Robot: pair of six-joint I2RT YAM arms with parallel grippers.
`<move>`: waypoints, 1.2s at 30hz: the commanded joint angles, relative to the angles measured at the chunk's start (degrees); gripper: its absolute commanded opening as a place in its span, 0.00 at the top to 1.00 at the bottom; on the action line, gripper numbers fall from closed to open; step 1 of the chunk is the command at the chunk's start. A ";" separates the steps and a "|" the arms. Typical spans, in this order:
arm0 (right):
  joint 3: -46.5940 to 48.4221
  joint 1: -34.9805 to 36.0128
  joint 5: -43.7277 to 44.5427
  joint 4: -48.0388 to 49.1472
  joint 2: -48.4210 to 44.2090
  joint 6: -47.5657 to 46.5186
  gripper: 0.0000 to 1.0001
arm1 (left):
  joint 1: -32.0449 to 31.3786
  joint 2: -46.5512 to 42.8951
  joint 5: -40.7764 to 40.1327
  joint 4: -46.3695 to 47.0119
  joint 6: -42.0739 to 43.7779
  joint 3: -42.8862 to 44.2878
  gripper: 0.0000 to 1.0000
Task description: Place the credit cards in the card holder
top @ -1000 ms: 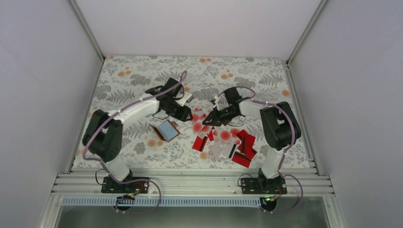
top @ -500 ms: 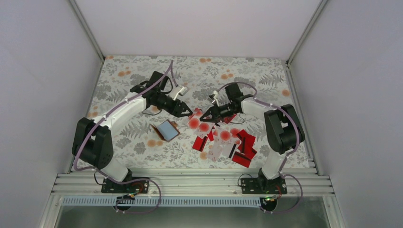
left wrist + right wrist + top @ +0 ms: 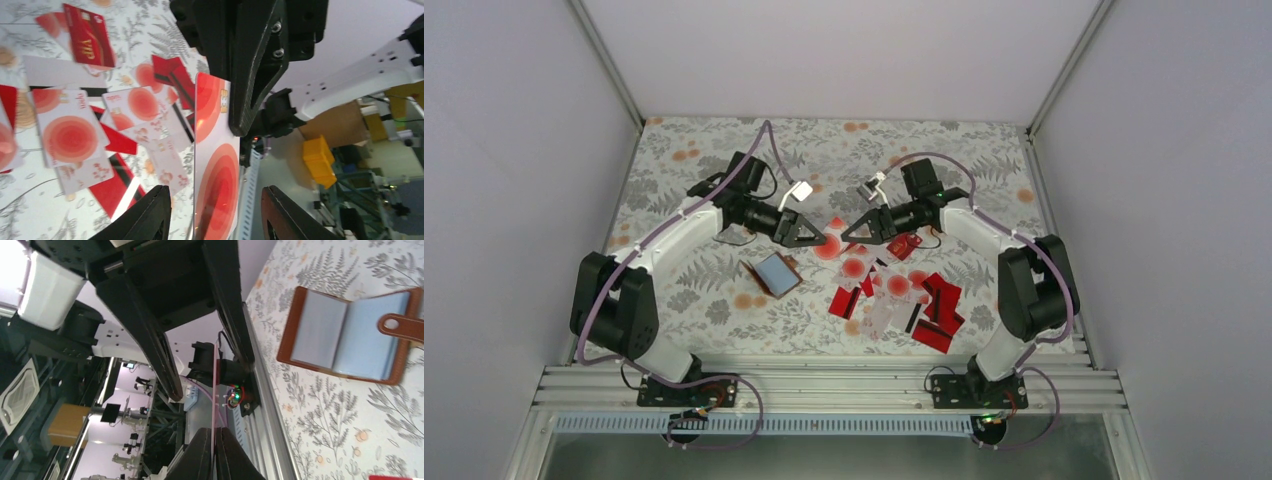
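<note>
Two robot arms are meeting above a floral-patterned worktop. My right hand is pinching one white plastic credit card with red round blotches, fully closed on it. My left hand is standing open around the card's free end, one finger on each side, neither touching it.

I am judging this handover as the risk. The card is sitting skewed between the left fingers, so closing on it could twist it out of line. Letting go with the right hand too early would be dropping it onto the loose pile of red and white cards below. The two hands are also crowding each other and could knock together.

The card is hanging in the air, its long axis running from one hand to the other, chip end pointing at the right hand. From the right wrist I am seeing it edge-on. The small brown leather card holder is lying open on the worktop, pale blue pockets up, near the left arm.
</note>
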 commanded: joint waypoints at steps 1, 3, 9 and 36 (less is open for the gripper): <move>2.22 1.67 -4.40 -2.52 -0.83 -3.18 0.96 | 0.09 -0.93 8.84 0.25 2.20 0.21 0.57; 2.34 2.24 -4.76 -2.83 -0.75 -3.60 0.96 | 0.14 -1.04 9.36 0.16 2.24 0.19 0.61; 2.60 3.23 -4.85 -3.49 -0.55 -4.35 0.96 | 0.01 -1.52 9.67 0.46 1.67 -0.96 0.76; 4.22 3.49 -5.10 -4.68 -0.16 -5.51 0.96 | -1.26 -0.85 11.78 0.38 0.88 -2.05 0.97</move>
